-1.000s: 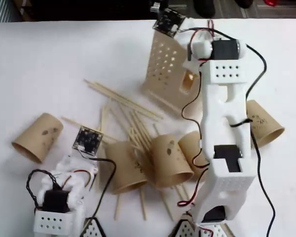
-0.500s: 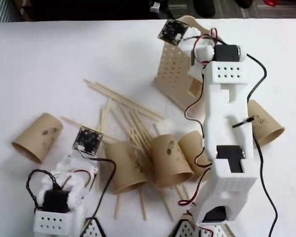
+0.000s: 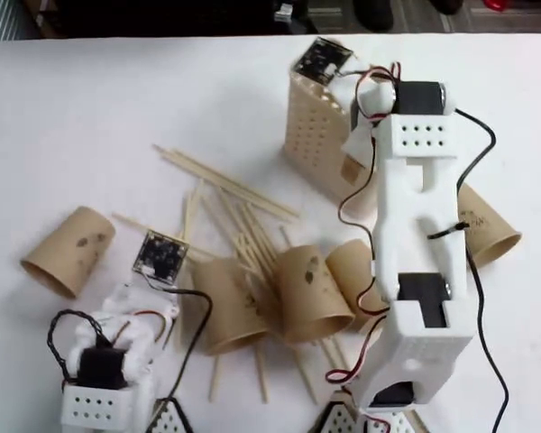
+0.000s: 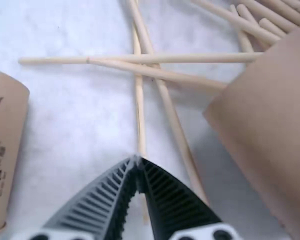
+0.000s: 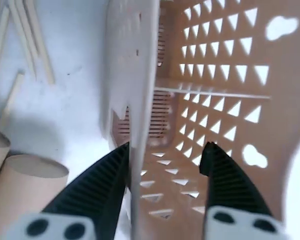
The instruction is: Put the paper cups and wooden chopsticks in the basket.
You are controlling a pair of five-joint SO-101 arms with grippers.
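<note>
Nothing has gone in yet. Five paper cups [image 3: 311,293] lie on their sides on the desk [image 3: 117,108]: one off to the left, three bunched in the middle, and one to the right, partly under the right arm. The wooden chopsticks [image 3: 225,189] are scattered loose among and beyond the middle cups. The basket [image 3: 311,126] stands tilted at the far side, right of centre. What the right wrist view shows of its inside holds nothing, so by my reading the whole job of collecting remains.

The right claw [image 5: 165,147] is spread and straddles the basket's wall, with one finger outside it and the other inside. The left claw [image 4: 138,162] is pressed together with nothing between its fingers, just above a chopstick at the near left.

Compared with a second ago, the basket has shifted to the right and turned, showing less of its perforated side, and the right arm has swung right with it. The cups, chopsticks and left arm lie as they did.
</note>
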